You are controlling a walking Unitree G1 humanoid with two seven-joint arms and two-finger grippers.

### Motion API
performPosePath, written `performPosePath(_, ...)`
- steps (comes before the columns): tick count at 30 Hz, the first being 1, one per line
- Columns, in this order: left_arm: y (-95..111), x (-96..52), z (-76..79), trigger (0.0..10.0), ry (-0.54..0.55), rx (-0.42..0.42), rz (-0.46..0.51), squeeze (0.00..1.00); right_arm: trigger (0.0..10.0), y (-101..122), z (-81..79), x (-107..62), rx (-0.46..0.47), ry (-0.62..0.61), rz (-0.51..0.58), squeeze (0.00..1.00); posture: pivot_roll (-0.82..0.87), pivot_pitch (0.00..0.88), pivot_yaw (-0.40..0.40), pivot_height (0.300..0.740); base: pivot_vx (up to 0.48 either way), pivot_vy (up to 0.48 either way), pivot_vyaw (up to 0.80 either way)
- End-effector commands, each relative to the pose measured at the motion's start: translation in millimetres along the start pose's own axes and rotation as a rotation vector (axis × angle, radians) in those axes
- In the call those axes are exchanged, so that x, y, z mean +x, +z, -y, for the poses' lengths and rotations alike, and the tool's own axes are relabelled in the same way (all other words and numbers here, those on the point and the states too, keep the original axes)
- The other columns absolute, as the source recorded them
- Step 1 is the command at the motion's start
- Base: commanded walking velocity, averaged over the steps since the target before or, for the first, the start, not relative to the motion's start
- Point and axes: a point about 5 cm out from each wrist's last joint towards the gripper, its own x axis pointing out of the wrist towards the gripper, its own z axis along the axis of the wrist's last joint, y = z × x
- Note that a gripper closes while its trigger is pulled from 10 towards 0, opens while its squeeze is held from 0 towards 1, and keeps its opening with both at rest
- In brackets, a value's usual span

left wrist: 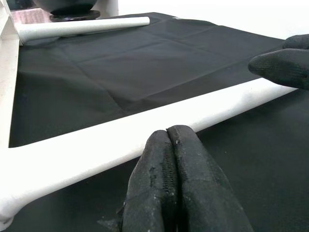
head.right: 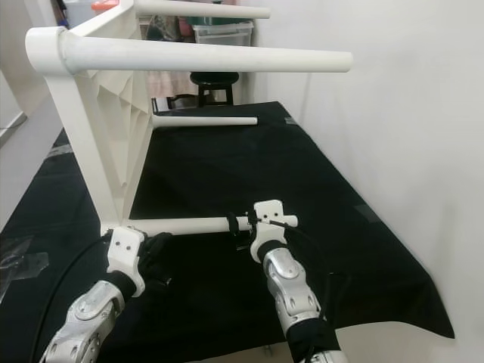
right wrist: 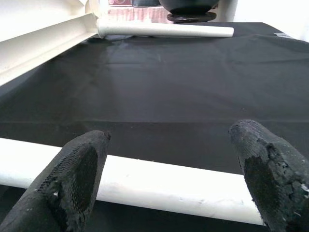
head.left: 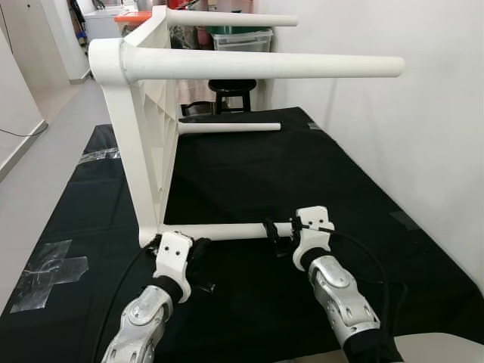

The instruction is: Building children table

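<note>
1. Two grippers worked at the tipped white table (head.left: 140, 144) lying on a black mat (head.left: 302, 174).
2. Right gripper (right wrist: 169, 179) was spread wide, straddling the lowest leg (head.left: 227, 231).
3. Left gripper (left wrist: 169, 145) was pressed closed, empty, just beside that leg.

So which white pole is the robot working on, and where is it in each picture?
Left eye: lowest table leg, bottom centre on the black mat.
Right eye: same leg, low centre.
Left wrist: crosses diagonally.
Right wrist: along the bottom.
Shared landmark: far leg by the stool.
</note>
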Motion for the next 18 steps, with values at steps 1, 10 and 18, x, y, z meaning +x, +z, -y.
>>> performPosePath(1,-1.9,1.1,-1.6,0.0,0.005,-0.011,-0.001,0.00,10.0,1.9,-0.3,1.8,0.018,-0.003,0.015,0.00,-0.07,0.000,-0.013,0.740,0.000,0.000,0.00)
performPosePath(10,-2.0,1.2,-1.7,0.0,0.003,-0.015,0.001,0.00,10.0,1.8,0.0,2.1,0.020,-0.003,0.016,0.00,-0.07,0.000,-0.010,0.740,0.000,0.000,0.00)
performPosePath(18,-1.8,2.7,-2.7,10.0,0.003,-0.004,-0.006,0.00,10.0,1.6,0.4,3.2,0.019,0.000,0.013,0.00,-0.07,0.000,-0.015,0.740,0.000,0.000,0.00)
